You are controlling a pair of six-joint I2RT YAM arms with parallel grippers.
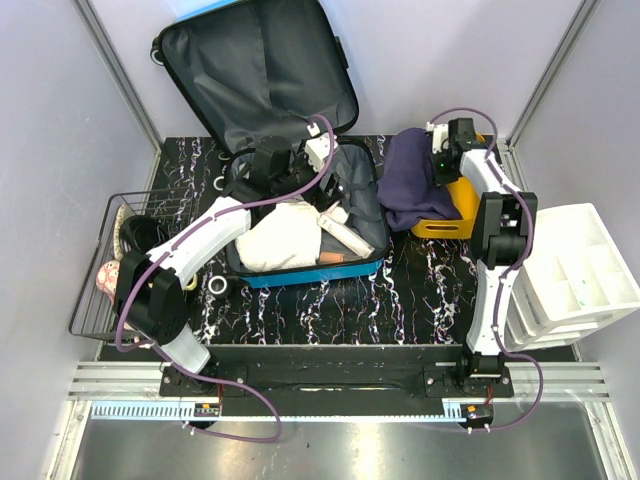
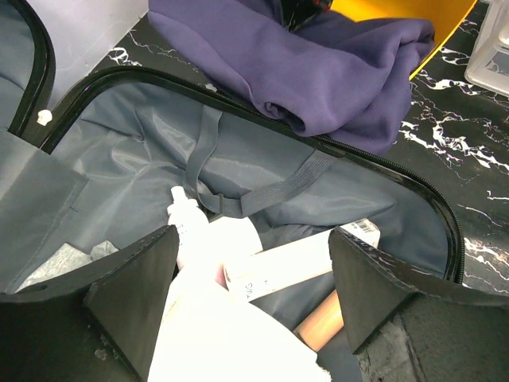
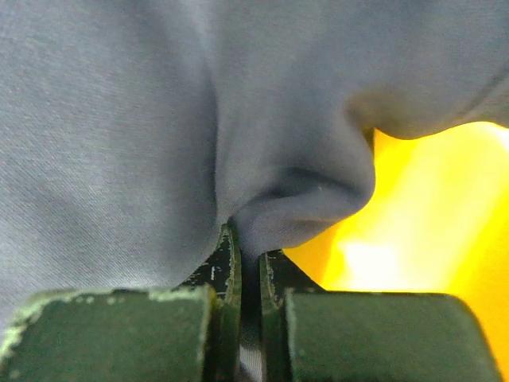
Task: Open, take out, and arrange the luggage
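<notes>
The luggage (image 1: 300, 275) lies open on the black marble table, its lid (image 1: 255, 70) leaning back against the wall. Inside the grey lining (image 2: 135, 143) are a white cloth (image 2: 223, 326), a white box (image 2: 294, 259), a white bottle (image 2: 184, 215) and a tan tube (image 2: 322, 318). My left gripper (image 2: 253, 235) hovers open well above the white cloth and box, holding nothing. My right gripper (image 3: 248, 243) is shut on a fold of the purple garment (image 3: 159, 119), which drapes over the orange bin (image 1: 455, 200) to the right of the luggage.
A black wire basket (image 1: 100, 260) holding a few items stands at the left table edge. A white compartment organiser (image 1: 580, 270) sits at the right. Two small wheels are on the left side of the luggage.
</notes>
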